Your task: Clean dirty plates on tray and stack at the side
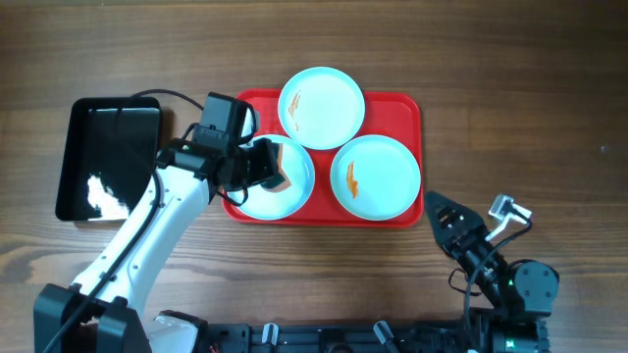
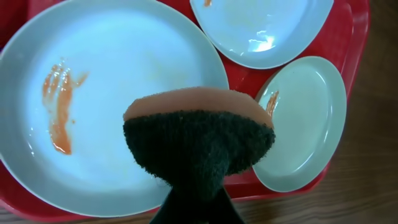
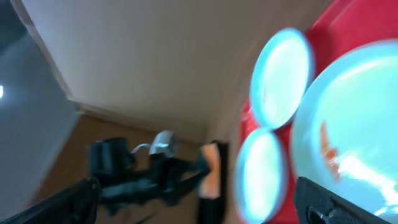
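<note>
Your grainy wooden table (image 1: 510, 78) carries the glossy red tray (image 1: 404, 106), a rounded oblong with its long axis left-right. All three round, shallow plates (image 1: 321, 106) sit on it, orange-smeared. Only your left wrist view shows the sponge's (image 2: 199, 134) textures: orange foam, dark scouring face. Your left gripper (image 1: 270, 167) clamps it over the near-left plate; your right gripper (image 1: 444, 218) hangs spread beside the tray.

No text, label, brand name, number or sign can be read in any of the three views.
</note>
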`<control>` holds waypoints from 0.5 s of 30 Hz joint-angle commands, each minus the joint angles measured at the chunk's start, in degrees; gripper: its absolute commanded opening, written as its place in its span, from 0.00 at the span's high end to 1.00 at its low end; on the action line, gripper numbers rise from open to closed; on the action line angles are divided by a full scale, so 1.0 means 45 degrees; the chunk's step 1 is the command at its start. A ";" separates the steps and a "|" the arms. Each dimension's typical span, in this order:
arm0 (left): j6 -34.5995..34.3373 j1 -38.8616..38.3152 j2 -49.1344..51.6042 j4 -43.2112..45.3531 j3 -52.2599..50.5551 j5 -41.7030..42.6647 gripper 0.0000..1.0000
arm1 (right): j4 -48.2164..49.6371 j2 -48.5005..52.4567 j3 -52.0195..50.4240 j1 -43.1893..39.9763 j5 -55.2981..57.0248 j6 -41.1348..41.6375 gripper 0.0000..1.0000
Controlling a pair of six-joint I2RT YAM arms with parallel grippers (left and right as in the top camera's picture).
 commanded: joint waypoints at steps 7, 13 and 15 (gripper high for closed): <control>-0.0039 0.0024 0.0131 0.0321 0.0044 -0.2132 0.95 | 0.3094 0.1069 0.0758 -0.0049 -0.2569 0.1321 0.01; -0.0039 0.0180 0.0141 0.0219 0.0044 -0.2759 0.94 | 0.2977 0.4741 0.3283 -0.0049 -0.4551 -0.2535 0.01; -0.0044 0.0413 0.0141 0.0209 0.0044 -0.2691 0.95 | 0.2832 0.6887 0.4731 -0.0049 -0.5683 -0.3934 0.01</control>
